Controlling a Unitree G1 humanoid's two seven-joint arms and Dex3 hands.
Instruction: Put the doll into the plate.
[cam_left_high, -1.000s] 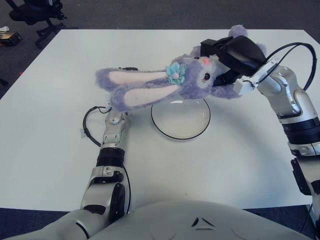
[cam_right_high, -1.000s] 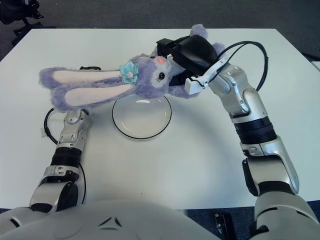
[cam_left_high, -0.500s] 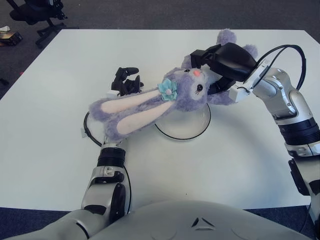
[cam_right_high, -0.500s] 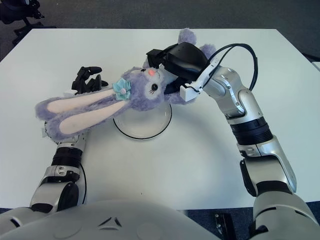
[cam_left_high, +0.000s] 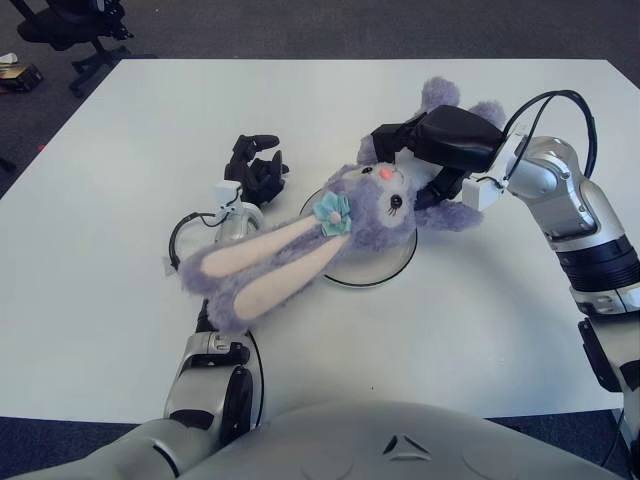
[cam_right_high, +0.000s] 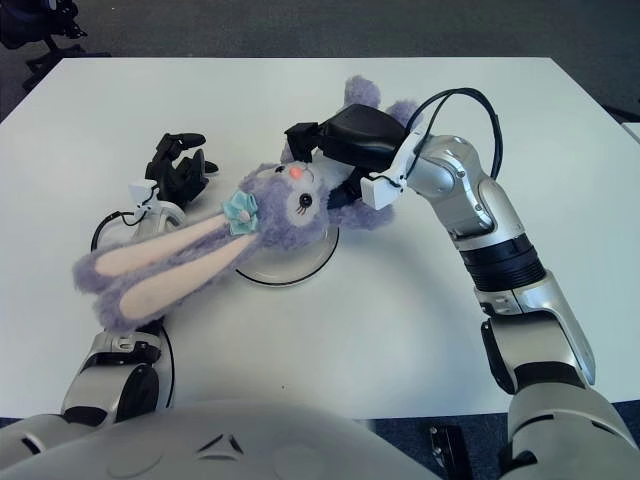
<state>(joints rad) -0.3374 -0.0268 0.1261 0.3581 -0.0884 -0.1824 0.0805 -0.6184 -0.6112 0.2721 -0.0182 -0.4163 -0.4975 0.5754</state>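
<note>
Risk: the purple plush long-eared bunny doll (cam_left_high: 370, 205) lies head-down over the round clear glass plate (cam_left_high: 385, 270) mid-counter, but its long ears trail off the rim toward the counter's near left side, so on release the ear weight could likely drag it off the plate. Right hand (cam_left_high: 432, 140) is clenched on the doll's body, arm reaching in from the right edge with the wrist bent down. Left hand (cam_left_high: 255, 168) shows beside the plate's left, fingers curled, holding nothing.
</note>
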